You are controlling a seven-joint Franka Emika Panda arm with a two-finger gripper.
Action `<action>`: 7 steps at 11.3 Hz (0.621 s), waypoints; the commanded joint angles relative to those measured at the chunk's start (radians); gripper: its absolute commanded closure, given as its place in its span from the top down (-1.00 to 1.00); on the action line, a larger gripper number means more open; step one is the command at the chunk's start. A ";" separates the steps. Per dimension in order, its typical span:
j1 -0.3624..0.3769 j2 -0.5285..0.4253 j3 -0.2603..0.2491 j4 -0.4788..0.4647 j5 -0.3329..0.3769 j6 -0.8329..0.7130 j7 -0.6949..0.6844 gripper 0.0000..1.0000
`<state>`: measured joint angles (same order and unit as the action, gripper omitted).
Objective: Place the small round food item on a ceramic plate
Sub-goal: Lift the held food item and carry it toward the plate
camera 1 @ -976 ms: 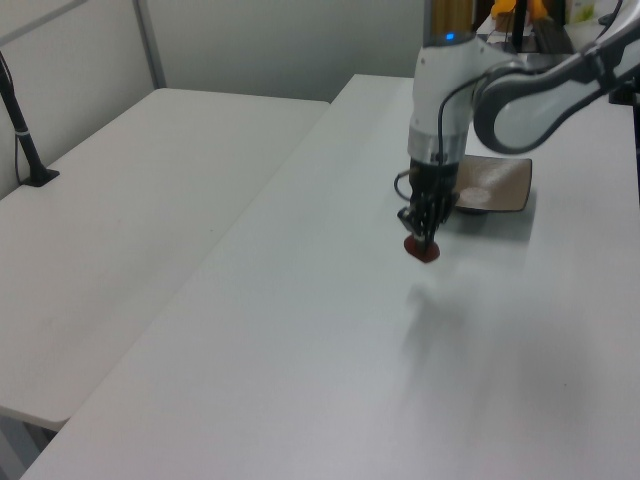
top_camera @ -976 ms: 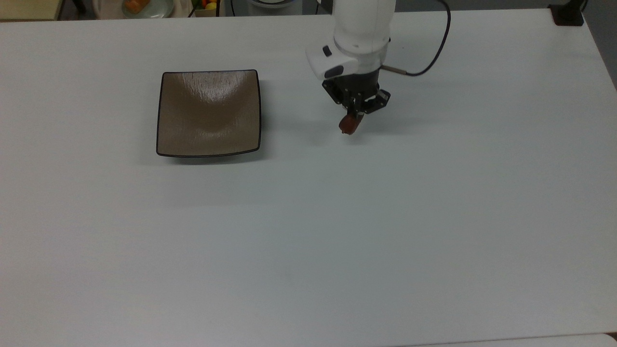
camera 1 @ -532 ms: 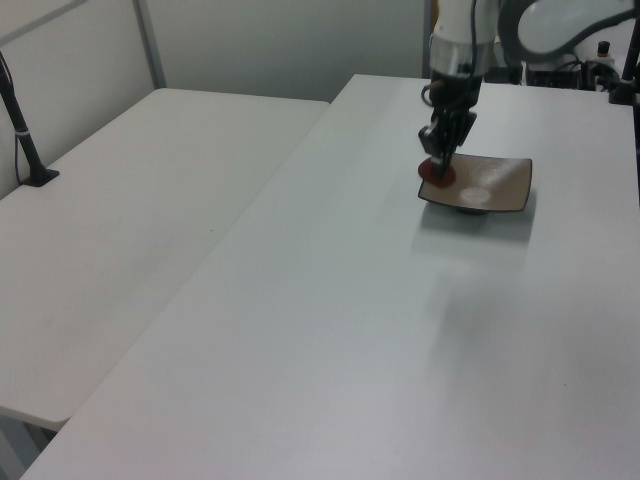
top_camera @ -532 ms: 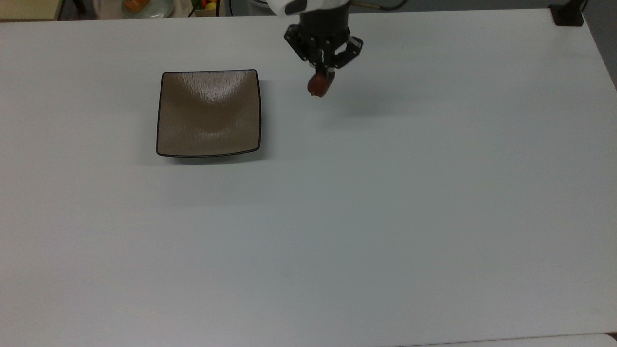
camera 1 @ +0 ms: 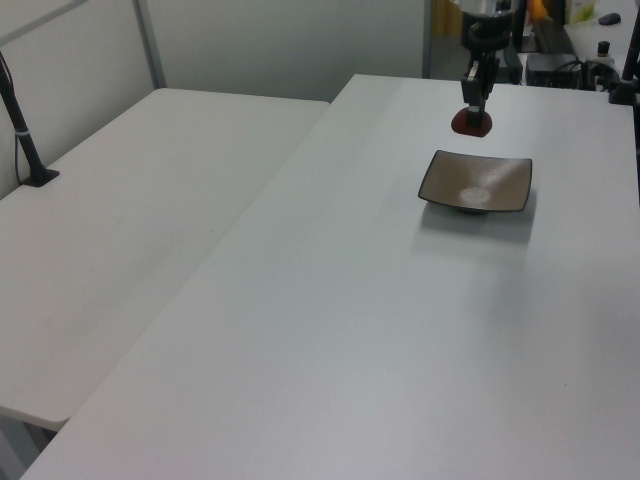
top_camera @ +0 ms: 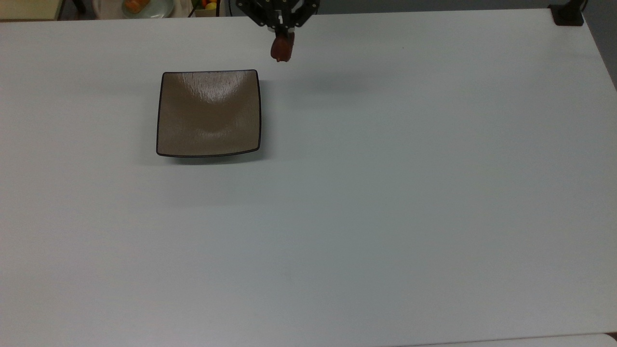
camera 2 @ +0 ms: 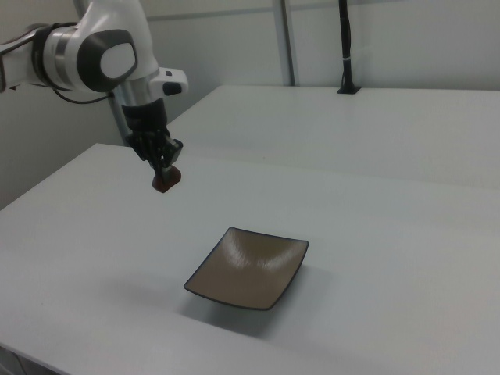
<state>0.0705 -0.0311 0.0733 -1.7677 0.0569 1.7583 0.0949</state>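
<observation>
Now lifted well clear of the white tabletop and carried toward the top view's upper left since a second ago, when hanging low over the table to the top view's right of the dish. Black two-finger gripper at the top view's upper edge, jaws clamped together on the small dark reddish-brown, smooth, rounded lump of food, pinched across its middle with the fingertips reaching more than halfway down the lump. Half a second ago further to the top view's right and lower in that picture; since then shifted closer to the dish's corner. Long axis of the lump running roughly up and down in the top view, in line with the fingers, lower end pointing toward the table; in the left view looking wider than tall, so true tilt hard to judge. Held in the air, touching nothing but the fingers. Square, glossy brown-taupe ceramic plate with a thin dark rim and upturned edges unmoved across all three moments, flat on the table, holding nothing. Lump up and to the top view's right of the plate's upper right corner, not over the plate there; in the left view above the plate's far edge; in the right view high above the table and to the right view's left of the plate. White arm reaching in from the right view's upper left. Faint soft shadow on the table to the top view's right of the plate.
</observation>
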 commanded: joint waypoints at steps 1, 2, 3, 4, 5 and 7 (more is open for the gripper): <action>-0.035 -0.004 -0.021 0.005 0.018 -0.017 -0.182 -0.91; -0.044 -0.003 -0.026 0.005 0.017 -0.016 -0.231 -0.91; -0.043 -0.001 -0.048 0.005 0.017 -0.014 -0.274 -0.86; -0.043 0.006 -0.065 0.005 0.014 -0.008 -0.302 -0.85; -0.043 0.014 -0.085 0.004 0.009 0.004 -0.320 -0.85; -0.044 0.039 -0.119 -0.001 0.004 0.036 -0.369 -0.81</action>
<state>0.0254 -0.0187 -0.0093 -1.7679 0.0568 1.7610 -0.2127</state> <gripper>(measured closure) 0.912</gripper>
